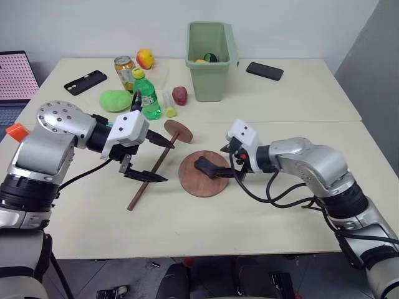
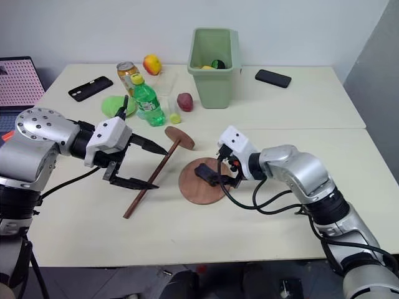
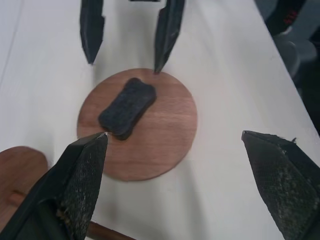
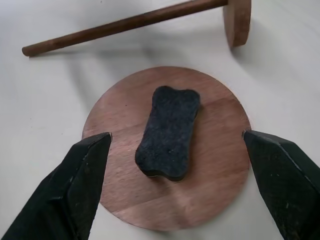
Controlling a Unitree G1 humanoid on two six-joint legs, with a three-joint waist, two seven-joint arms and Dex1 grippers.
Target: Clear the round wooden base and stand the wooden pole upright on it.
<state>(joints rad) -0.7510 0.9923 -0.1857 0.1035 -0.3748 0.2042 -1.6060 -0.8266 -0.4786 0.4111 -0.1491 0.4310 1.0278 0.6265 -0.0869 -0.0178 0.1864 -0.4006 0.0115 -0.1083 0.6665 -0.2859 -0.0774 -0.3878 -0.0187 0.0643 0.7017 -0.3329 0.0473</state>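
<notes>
Right gripper (image 4: 175,150) is hanging just above the round wooden base (image 4: 220,150), fingers spread wide, gripping nothing; the dark bone-shaped pad (image 4: 169,131) is sitting between the two fingertips (image 4: 85,165) in the right wrist view, and the head views cannot settle whether a tip is touching it. The pad is lying flat on the middle of the base, so the base is not yet cleared. The base is lying flat on the table (image 1: 280,106), near the front centre.

Left gripper (image 1: 151,159) is hovering over the table to the left of the base, fingers also splayed wide, empty, touching nothing. Its fingers are pointing toward the base; in the left wrist view both the base and the right gripper's two fingers are showing beyond it.

The wooden pole (image 1: 149,174) is lying on its side on the table just left of the base, apart from it, its fixed disc (image 1: 179,131) at the far end, standing on edge, rod running toward the front-left under the left gripper.

Behind: green bin (image 1: 211,62), green bottle (image 1: 146,96), two black phones (image 1: 85,82).
</notes>
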